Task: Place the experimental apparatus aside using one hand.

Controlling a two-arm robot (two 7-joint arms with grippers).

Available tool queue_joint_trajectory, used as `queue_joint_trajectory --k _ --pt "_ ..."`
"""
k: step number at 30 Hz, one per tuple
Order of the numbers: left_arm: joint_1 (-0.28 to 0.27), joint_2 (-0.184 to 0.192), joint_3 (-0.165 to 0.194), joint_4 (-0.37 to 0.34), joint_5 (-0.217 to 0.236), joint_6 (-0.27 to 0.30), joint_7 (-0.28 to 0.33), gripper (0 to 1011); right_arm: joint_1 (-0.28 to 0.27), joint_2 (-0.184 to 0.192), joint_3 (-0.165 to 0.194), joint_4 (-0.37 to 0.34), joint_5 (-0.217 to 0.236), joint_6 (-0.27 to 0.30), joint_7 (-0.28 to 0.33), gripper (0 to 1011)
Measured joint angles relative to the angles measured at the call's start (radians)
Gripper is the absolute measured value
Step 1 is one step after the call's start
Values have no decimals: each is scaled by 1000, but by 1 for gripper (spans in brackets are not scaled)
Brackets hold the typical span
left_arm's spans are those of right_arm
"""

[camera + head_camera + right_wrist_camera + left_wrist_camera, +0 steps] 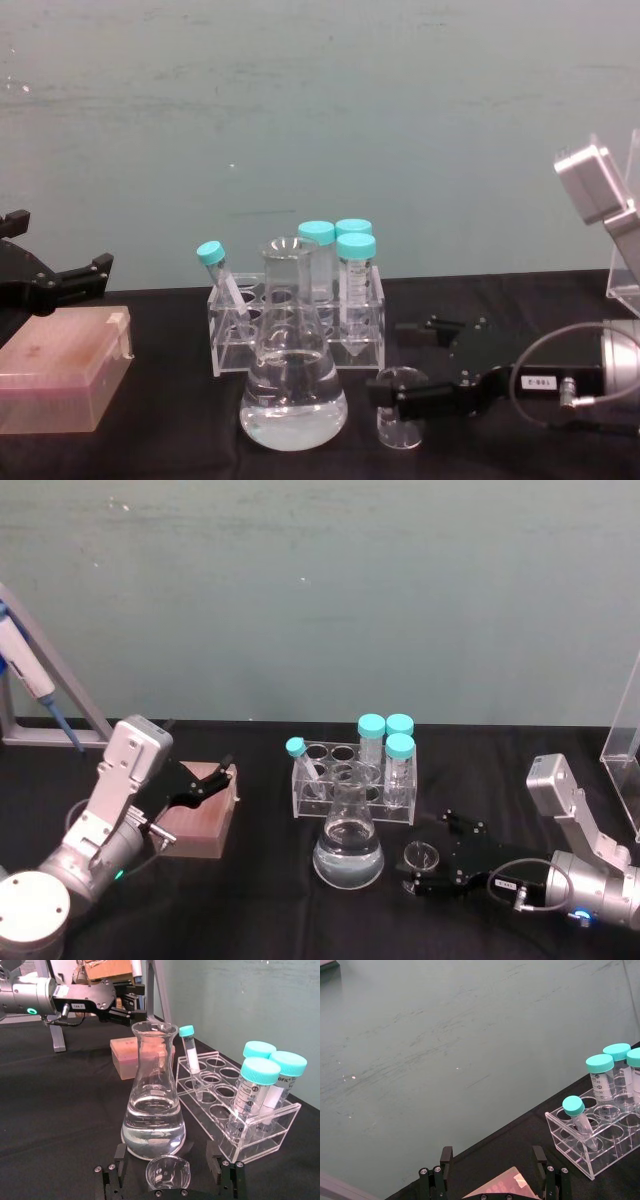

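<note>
Right gripper fingers spread wide, small beaker straddled ungripped; conical flask close at 9 o'clock. Left gripper fingers open above pink box edge.

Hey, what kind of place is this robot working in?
Likely a laboratory bench setup: a clear tube rack with teal-capped tubes, a conical flask of clear liquid, and a small beaker inside the open right gripper.
</note>
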Motion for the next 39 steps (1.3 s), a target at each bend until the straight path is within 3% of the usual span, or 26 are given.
queue_joint_trajectory --k 39 --pt "0 0 0 0 0 0 0 1000 45 -16 -47 80 -8 3 13 1000"
